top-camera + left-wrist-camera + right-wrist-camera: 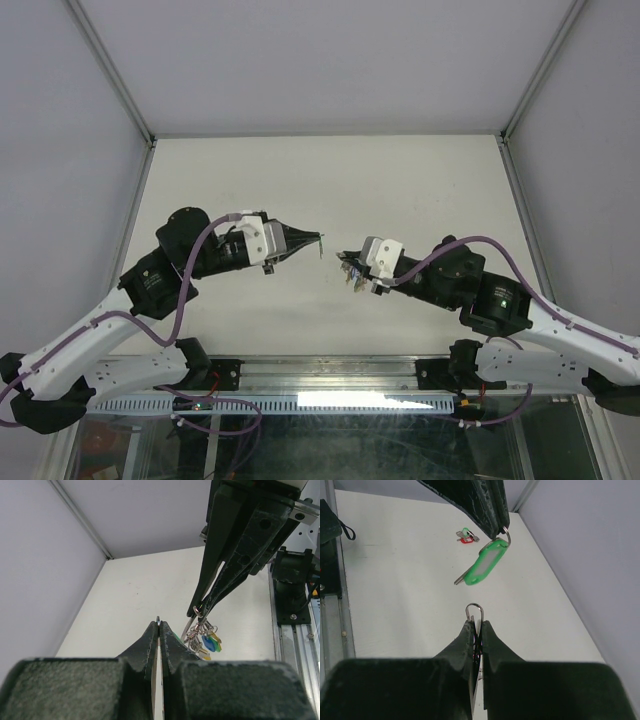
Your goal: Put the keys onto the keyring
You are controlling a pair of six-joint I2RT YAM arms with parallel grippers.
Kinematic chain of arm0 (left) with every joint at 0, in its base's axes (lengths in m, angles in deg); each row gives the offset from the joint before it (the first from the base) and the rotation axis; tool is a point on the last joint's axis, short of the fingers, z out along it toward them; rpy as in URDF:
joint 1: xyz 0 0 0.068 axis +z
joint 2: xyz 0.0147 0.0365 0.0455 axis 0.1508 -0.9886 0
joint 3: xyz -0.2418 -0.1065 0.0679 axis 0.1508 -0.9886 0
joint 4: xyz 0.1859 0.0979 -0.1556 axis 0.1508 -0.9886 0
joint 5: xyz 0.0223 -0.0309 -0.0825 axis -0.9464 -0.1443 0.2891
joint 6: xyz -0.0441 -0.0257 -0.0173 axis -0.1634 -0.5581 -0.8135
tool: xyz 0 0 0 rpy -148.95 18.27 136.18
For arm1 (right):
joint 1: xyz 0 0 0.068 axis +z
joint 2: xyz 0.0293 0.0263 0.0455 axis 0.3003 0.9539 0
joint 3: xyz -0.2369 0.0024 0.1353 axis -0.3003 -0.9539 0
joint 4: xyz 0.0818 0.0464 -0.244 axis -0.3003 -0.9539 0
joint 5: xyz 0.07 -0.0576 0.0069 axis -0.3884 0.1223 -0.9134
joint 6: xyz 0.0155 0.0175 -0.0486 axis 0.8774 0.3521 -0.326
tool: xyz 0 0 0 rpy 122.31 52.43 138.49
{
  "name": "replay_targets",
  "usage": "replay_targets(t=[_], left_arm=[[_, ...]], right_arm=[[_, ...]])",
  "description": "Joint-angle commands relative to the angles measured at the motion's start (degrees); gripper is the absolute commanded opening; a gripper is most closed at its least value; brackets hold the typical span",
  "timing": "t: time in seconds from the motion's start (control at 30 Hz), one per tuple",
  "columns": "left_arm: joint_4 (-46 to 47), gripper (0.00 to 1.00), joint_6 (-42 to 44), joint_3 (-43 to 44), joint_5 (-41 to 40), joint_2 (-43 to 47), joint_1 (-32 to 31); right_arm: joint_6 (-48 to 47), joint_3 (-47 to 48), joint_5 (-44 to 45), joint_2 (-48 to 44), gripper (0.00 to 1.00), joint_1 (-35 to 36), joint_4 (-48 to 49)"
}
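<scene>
Step in hand looks like mid-air threading: left hand (158, 626) is pressed together on the small loop of the green-tagged key (484, 566), which dangles under its tips. Right hand (476, 624) pinches the keyring (474, 606), wire loop poking up past its tips, blue and yellow tags (209, 641) hanging below. They face each other above the table (395, 580), near but not touching. Next move needs fine alignment, feeding the key's loop onto the ring's split end without either pinch slipping, and I can't see the split from here.
</scene>
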Motion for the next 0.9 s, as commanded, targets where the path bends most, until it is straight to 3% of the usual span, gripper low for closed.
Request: replay_targets(t=[0.0, 0.27, 0.87], left_arm=[[2.7, 0.00, 4.1, -0.2, 1.8, -0.1, -0.4], [2.7, 0.00, 9.3, -1.4, 3.8, -0.2, -0.4], [2.8, 0.00, 10.5, -2.1, 4.4, -0.4, -0.4]], right_arm=[[-3.1, 2.0, -1.6, -0.3, 0.00, 0.3, 4.7], [-4.6, 3.3, -1.5, -0.2, 0.00, 0.3, 3.4], [-6.4, 9.4, 4.8, 4.3, 0.00, 2.0, -4.9]])
